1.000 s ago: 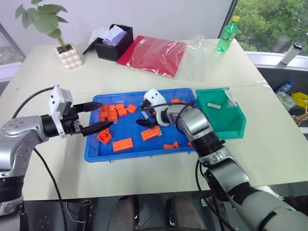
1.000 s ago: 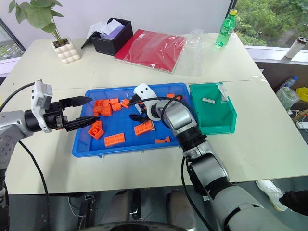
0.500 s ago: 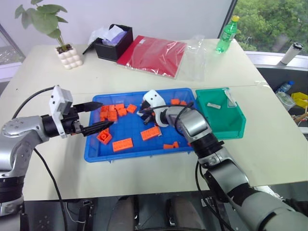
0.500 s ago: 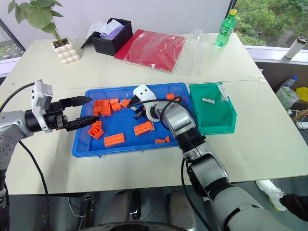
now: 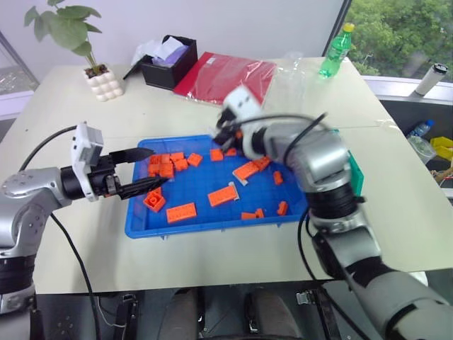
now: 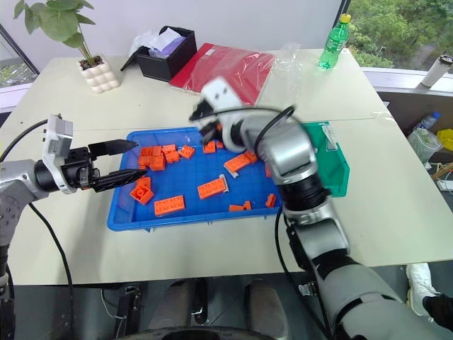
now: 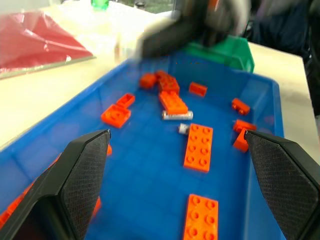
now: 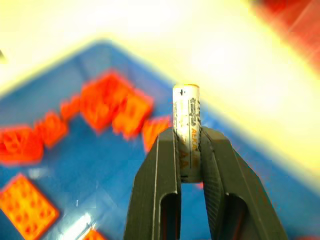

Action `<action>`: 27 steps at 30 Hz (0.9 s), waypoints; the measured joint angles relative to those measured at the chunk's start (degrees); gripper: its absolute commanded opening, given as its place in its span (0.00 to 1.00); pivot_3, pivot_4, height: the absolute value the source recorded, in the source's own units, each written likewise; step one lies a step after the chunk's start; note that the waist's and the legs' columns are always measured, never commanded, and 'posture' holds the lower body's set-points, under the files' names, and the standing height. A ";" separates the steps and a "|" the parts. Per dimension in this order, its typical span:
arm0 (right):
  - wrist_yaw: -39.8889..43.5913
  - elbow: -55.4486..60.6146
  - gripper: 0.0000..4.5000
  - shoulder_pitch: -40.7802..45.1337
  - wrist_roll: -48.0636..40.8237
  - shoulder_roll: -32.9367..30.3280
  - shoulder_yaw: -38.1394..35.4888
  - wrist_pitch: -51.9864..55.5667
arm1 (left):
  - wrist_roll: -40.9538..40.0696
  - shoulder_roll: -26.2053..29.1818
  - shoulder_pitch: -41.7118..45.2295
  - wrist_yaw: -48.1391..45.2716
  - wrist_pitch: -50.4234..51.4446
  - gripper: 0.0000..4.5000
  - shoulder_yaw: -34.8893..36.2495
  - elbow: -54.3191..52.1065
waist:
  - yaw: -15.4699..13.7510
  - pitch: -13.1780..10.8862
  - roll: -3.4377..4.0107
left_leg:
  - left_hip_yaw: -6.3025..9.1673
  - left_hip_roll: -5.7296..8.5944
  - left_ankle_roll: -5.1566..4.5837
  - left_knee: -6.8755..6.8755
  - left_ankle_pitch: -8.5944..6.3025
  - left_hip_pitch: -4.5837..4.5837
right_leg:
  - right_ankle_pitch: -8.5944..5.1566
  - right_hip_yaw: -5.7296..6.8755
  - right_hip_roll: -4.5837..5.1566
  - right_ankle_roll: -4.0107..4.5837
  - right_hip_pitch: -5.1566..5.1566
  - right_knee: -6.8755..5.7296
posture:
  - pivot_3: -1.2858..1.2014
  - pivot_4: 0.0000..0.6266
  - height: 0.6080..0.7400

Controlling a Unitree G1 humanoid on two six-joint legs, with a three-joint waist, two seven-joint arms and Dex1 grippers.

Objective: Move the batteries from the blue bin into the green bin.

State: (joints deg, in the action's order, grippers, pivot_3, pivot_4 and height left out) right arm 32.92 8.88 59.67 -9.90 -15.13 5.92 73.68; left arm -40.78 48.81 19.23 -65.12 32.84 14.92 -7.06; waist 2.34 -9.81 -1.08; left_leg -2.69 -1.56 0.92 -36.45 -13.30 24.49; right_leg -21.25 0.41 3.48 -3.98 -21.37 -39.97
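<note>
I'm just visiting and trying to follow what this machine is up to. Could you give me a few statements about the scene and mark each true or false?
1. The right gripper has its jaws shut on a battery. True.
2. The left gripper also holds a battery. False: its jaws are open and empty, at the blue bin's left end.
3. Orange bricks lie scattered in the blue bin. True.
4. No batteries are left in the blue bin. False: the left wrist view shows loose batteries among the bricks.
5. The green bottle stands inside the green bin. False: it stands at the table's far edge.
</note>
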 measured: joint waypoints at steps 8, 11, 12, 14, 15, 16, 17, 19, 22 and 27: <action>-1.81 5.16 0.01 -0.56 -2.42 -11.21 -5.08 9.74 | -0.58 -1.87 3.42 -2.42 0.03 1.00 -1.40 0.76 | 0.15 -0.01 0.01 | -0.04 0.02 -0.01 0.17 0.01 0.00 | 0.00 -0.01 0.01 0.00 -0.05 0.07 | 0.52 0.24 1.00; -2.14 5.48 0.01 -3.43 -2.68 -16.30 -5.66 9.54 | -0.46 -2.48 5.90 -3.18 -0.05 1.00 -2.79 2.05 | 0.09 -0.01 0.01 | -0.05 0.03 -0.01 0.17 0.02 0.01 | 0.00 -0.01 0.00 0.00 -0.02 0.15 | 0.52 0.24 1.00; -2.20 5.39 0.01 -4.72 -2.67 -17.88 -5.72 9.04 | -0.34 -2.74 6.42 -3.38 -0.11 1.00 -3.00 2.51 | 0.07 -0.01 0.01 | -0.07 0.03 -0.01 0.17 0.02 0.01 | 0.00 -0.02 0.01 0.00 -0.01 0.16 | 0.52 0.24 1.00; -2.20 5.06 0.01 -7.24 -2.68 -20.63 -5.80 7.79 | 0.08 -2.95 6.97 -3.58 -0.57 1.00 -3.51 3.20 | 0.08 -0.01 0.01 | -0.08 0.03 -0.02 0.19 0.02 0.01 | 0.00 -0.02 0.00 0.00 -0.01 0.21 | 0.52 0.24 1.00; -2.22 4.83 0.01 -8.52 -2.67 -21.93 -5.93 7.31 | 0.28 -3.02 7.47 -3.64 -0.70 1.00 -3.93 3.82 | 0.08 -0.01 0.01 | -0.08 0.03 -0.02 0.19 0.02 0.01 | 0.00 -0.03 -0.01 0.00 -0.01 0.21 | 0.52 0.24 1.00; -2.25 4.78 0.01 -9.53 -2.67 -22.65 -6.25 7.10 | 0.37 -3.08 7.65 -3.71 -0.74 1.00 -4.15 4.05 | 0.15 -0.01 0.01 | -0.09 0.02 -0.02 0.19 0.02 0.01 | 0.00 -0.04 -0.02 0.00 -0.02 0.21 | 0.52 0.24 1.00; -2.27 4.79 0.01 -10.87 -2.69 -23.70 -6.47 6.77 | 0.50 -3.30 8.02 -3.88 -0.83 1.00 -4.56 4.33 | 0.13 -0.01 0.01 | -0.09 0.02 -0.02 0.20 0.02 0.01 | 0.00 -0.04 -0.02 0.00 -0.01 0.22 | 0.52 0.24 1.00; -2.37 4.91 0.01 -12.75 -2.69 -24.62 -6.69 6.24 | 0.75 -3.47 8.11 -4.16 -0.90 1.00 -4.76 4.66 | 0.18 -0.01 0.01 | -0.09 0.01 -0.01 0.20 0.02 0.00 | 0.00 -0.04 -0.03 0.00 -0.01 0.23 | 0.52 0.24 1.00; -3.09 4.96 0.01 -16.09 -2.69 -24.98 -6.93 5.41 | 1.01 -3.79 8.17 -4.54 -1.05 1.00 -4.79 4.81 | 0.10 -0.01 0.01 | -0.09 0.01 -0.01 0.19 0.03 0.01 | 0.00 -0.04 -0.03 0.00 0.00 0.24 | 0.52 0.24 1.00; -3.94 4.95 0.01 -18.90 -2.70 -25.12 -6.93 4.02 | 1.42 -3.85 8.17 -4.68 -1.05 1.00 -4.79 4.81 | 0.06 -0.01 0.01 | -0.09 0.01 -0.01 0.19 0.03 0.01 | 0.00 -0.04 -0.03 0.00 0.01 0.26 | 0.52 0.24 1.00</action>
State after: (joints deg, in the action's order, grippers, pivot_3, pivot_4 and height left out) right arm 28.98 13.83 40.77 -12.59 -40.24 -1.01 77.71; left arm -39.36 44.96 27.40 -69.80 31.78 10.13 -2.25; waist 2.40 -9.82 -1.07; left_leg -2.78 -1.54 0.91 -36.26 -13.27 24.50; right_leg -21.25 0.37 3.44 -3.98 -21.36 -39.71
